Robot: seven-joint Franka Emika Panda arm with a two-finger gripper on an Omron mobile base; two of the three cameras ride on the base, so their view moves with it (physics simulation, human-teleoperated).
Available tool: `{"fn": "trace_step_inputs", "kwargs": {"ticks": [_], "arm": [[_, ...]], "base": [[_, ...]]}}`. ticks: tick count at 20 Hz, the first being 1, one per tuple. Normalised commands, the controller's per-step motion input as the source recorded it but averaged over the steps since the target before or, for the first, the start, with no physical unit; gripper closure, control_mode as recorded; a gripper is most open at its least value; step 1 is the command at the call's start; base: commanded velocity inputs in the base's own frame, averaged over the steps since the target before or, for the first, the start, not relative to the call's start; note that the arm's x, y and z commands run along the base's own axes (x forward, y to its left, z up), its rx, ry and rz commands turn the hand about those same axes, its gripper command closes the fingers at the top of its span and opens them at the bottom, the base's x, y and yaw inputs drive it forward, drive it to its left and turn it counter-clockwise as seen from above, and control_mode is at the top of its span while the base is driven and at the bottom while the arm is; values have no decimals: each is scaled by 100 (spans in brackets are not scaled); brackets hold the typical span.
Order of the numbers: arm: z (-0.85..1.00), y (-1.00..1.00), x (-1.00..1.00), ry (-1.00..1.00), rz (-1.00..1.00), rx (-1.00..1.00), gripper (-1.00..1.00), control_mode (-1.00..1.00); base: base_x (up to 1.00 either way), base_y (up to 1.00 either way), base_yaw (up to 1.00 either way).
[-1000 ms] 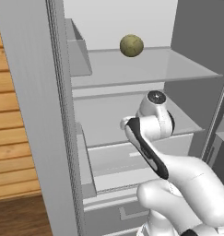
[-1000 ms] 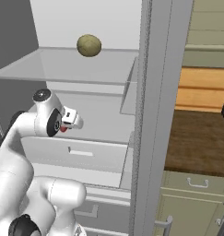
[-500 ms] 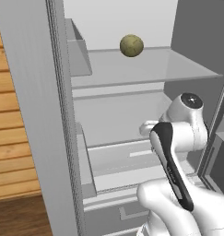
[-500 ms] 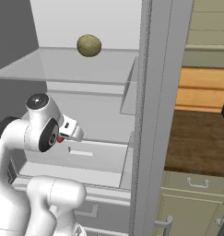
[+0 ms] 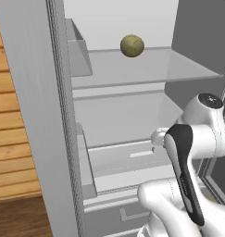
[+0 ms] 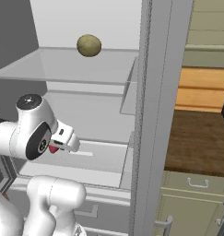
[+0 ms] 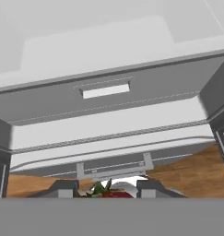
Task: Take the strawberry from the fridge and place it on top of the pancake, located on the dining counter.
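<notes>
Clamping the strawberry [image 7: 112,192] between its fingertips, the gripper [image 7: 106,189] hangs in front of the open fridge [image 6: 152,92], level with the white drawer [image 7: 109,94] under the lower shelf. An olive-brown ball [image 5: 132,46] sits on the upper shelf, well above. The berry lies within the grip itself; the pancake is out of sight, so the carry probably means backing away from the fridge towards the wooden counter [image 6: 196,138] on the robot's right.

A round olive-brown ball [image 5: 132,46] sits alone on a high glass shelf. Off to one side is a wall of light wood planks [image 5: 12,139] above a dark wood floor [image 5: 16,217].
</notes>
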Motion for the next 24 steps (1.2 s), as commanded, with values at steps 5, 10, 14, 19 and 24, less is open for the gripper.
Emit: {"fn": "trace_step_inputs", "kwargs": {"ticks": [5, 10, 14, 19, 24], "arm": [[-7, 0, -49, -12, 0, -8, 100, -100], [-19, 0, -29, -28, 0, -6, 100, -100], [-8, 0, -4, -12, 0, -4, 100, -100], [-31, 0, 0, -4, 0, -1, 100, -100], [-3, 0, 0, 0, 0, 0, 100, -100]], "base": [[0, 0, 0], [0, 0, 0], [0, 0, 0], [0, 0, 0], [0, 0, 0]]}}
